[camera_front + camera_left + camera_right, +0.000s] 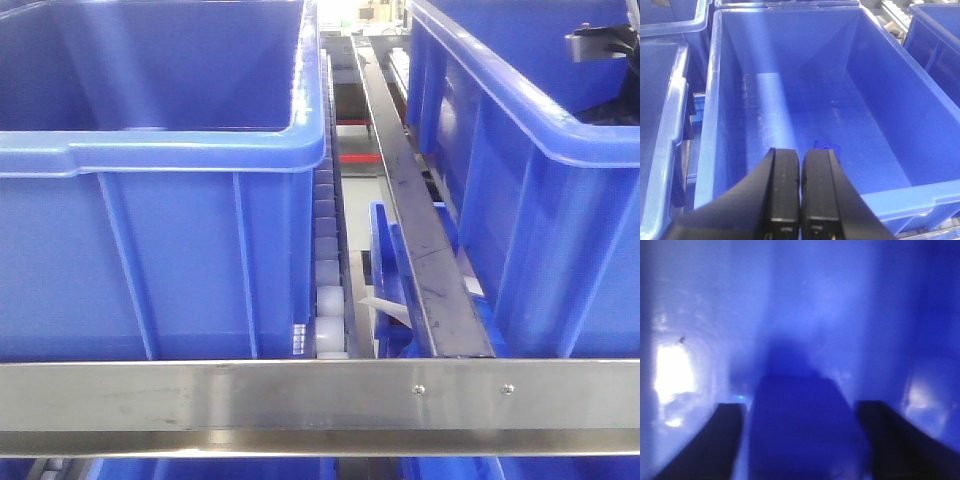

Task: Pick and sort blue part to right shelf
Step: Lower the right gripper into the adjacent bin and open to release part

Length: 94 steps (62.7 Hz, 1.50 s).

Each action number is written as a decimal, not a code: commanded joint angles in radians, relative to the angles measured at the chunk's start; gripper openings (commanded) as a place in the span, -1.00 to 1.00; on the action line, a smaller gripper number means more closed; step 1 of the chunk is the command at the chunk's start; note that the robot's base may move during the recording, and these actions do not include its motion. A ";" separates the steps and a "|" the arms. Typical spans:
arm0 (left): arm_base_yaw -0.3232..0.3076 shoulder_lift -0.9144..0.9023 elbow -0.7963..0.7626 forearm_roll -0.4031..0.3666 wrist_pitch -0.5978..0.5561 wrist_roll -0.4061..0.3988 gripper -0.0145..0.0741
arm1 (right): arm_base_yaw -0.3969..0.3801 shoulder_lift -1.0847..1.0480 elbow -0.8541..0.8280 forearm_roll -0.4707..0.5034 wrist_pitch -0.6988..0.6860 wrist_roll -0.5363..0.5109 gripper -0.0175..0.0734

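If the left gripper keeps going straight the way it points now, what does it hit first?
Probably the far wall of the tub, ahead of the shut left gripper; depth is unclear, so it may pass over the rim instead.

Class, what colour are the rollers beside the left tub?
White rollers, clearest in the exterior front-facing view.

In the left wrist view the left tool (pixel 800 192) fills the bottom centre of the frame, its two black fingers (pixel 784 190) pressed flat together with nothing between them. In the blurred right wrist view the right tool (pixel 802 435) has its dark fingers (pixel 715 440) spread wide at lower left and lower right. In the front view a grey part of the right arm (pixel 603 42) shows at the upper right edge.
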 commanded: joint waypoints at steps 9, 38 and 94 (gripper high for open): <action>-0.007 0.003 -0.026 0.002 -0.080 -0.001 -0.39 | -0.005 -0.079 -0.034 -0.034 -0.001 -0.005 0.73; -0.007 -0.222 0.001 0.103 0.016 -0.001 -0.39 | -0.001 -0.448 0.058 0.003 -0.001 -0.005 -0.48; -0.007 -0.279 0.098 0.109 -0.077 -0.001 -0.39 | -0.001 -1.709 0.794 0.046 -0.144 -0.005 -0.49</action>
